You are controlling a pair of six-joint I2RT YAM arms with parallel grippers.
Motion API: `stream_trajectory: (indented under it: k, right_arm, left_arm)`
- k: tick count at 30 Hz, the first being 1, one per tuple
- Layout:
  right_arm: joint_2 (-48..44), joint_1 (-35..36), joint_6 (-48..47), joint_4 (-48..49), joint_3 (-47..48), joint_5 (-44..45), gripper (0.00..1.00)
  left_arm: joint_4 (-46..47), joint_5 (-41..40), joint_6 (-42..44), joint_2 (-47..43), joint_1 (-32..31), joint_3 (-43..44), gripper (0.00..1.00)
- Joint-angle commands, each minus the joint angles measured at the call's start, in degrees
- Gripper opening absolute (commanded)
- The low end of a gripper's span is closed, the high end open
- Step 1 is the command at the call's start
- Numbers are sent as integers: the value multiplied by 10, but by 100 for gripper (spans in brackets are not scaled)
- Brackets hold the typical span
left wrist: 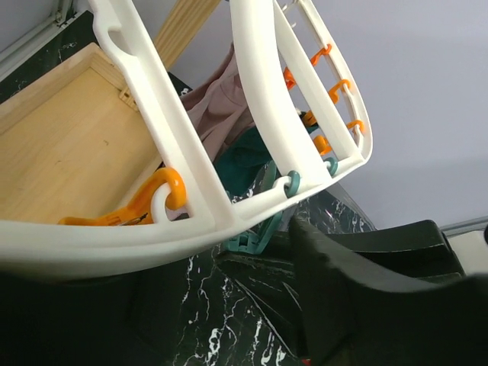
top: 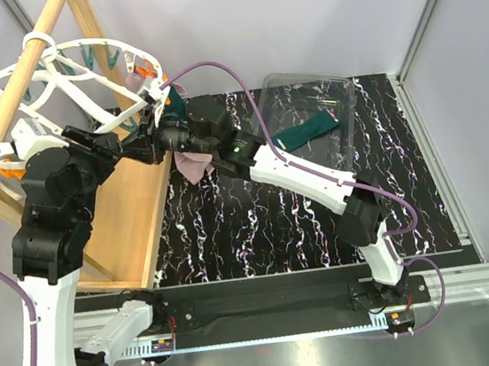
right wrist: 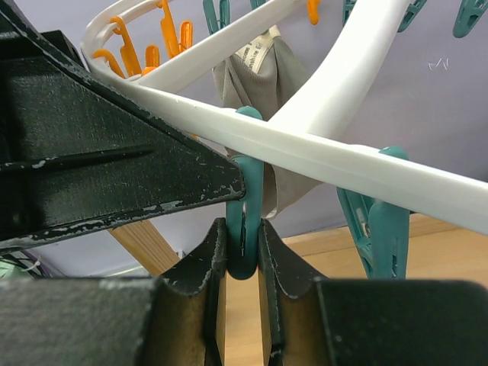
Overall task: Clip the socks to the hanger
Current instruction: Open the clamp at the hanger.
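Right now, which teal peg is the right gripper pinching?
The teal peg hanging from the hanger rim between the right gripper's fingers; the neighbouring teal peg beside it hangs free.

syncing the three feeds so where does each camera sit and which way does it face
top external: above and behind the bases, looking down on the table; left arm and right arm show whole, reaching to the hanger.
left wrist: close against the hanger, looking across its struts to the wooden base and wall; black robot parts along the bottom.
right wrist: facing the hanger rim and wall; the right gripper pinches a teal peg.
shared: all three show the hanger; top and left wrist show the pink cloth.
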Motion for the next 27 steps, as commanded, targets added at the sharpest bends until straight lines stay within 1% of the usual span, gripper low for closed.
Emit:
stream_trajectory:
  k: [1,5,7,8,10,11,13,14,16,17,19,21,22,23,25,26,27]
  right_arm:
    - [-41,2,5,2,-4,-42,0]
    - [-42,2,9,4,-3,-48,0]
    - [-42,1,8,3,-2,-50,0]
    - [-42,2,7,3,-2,-50,0]
    - [-42,2,6,2,-2,-51,0]
    - [-42,2,6,2,-2,-53,0]
    - [-42,1,6,2,-3,-56,0]
    - [-43,1,6,2,-4,-56,0]
    - [-44,1,5,3,-6,-51,0]
    - [-44,2,5,2,-7,-50,0]
    - [-49,1,0,-5,-11,-32,25]
    - [-59,1,-6,-29,-14,-13,43]
    - [-65,1,-19,-46,-17,11,53]
    - [-73,2,-26,-82,-22,23,57]
    - [-110,1,-47,-105,-58,62,68]
    - [-126,2,-54,-118,-76,79,70]
    - [-162,1,-61,-120,-97,95,72]
  left_arm:
    - [57,-21,23,6,0,-7,52]
    - [80,-8,32,1,-1,-22,49]
    - [95,-3,35,-6,0,-29,46]
    - [99,-3,36,-8,-1,-31,40]
    - [110,-2,40,-16,-1,-37,34]
    - [112,0,41,-18,-1,-39,26]
    - [116,4,46,-21,-1,-41,17]
    - [116,4,46,-21,0,-40,10]
    - [115,6,45,-21,-1,-40,0]
    - [113,6,43,-22,0,-41,0]
    - [111,7,40,-23,0,-41,0]
    - [110,7,40,-23,0,-41,0]
    - [107,7,40,-24,0,-40,0]
    - [106,7,41,-23,0,-39,0]
    - [103,7,40,-25,0,-40,0]
    - [104,7,39,-25,0,-44,0]
    - [105,7,38,-25,0,-45,0]
